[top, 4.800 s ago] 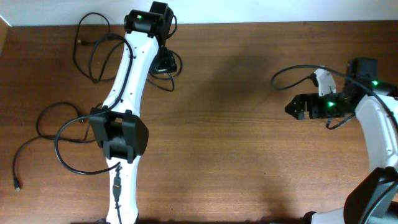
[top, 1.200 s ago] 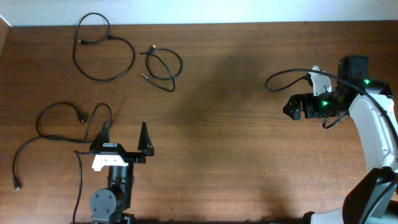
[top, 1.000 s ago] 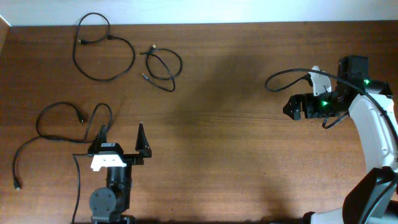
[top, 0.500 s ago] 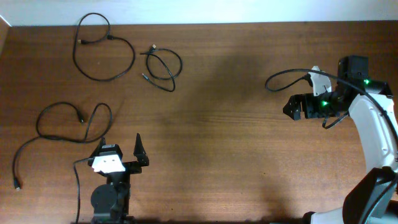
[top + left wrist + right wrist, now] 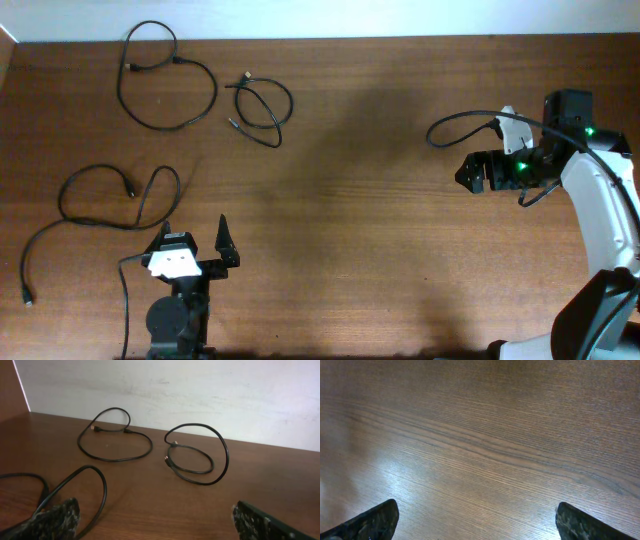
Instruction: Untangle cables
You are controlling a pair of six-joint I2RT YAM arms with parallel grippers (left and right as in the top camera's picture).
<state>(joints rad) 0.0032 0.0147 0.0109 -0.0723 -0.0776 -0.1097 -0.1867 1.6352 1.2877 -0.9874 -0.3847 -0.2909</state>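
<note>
Overhead, cables: I count three, lying apart on the brown wooden table (image 5: 380, 250). The thin black cable in a wide loop (image 5: 120, 95) lies at the far left. The thin black cable in a small double coil (image 5: 289, 100) lies just to its right. The long thin black cable with a winding tail (image 5: 92, 168) lies nearer, by the left edge.
Overhead, left gripper (image 5: 195, 228): fingers spread and released, just beside the winding cable; I cannot tell whether they touch it.
Overhead, right gripper (image 5: 468, 174): over the wood, well apart from every cable.
Left wrist, fingers (image 5: 55, 517): parted wide. I see the wide loop (image 5: 116, 460) and the double coil (image 5: 226, 455) ahead, before a white wall (image 5: 200, 395). The winding cable (image 5: 104, 491) runs at lower left.
Right wrist, fingers (image 5: 375, 520): released and wide apart, over wood grain.
</note>
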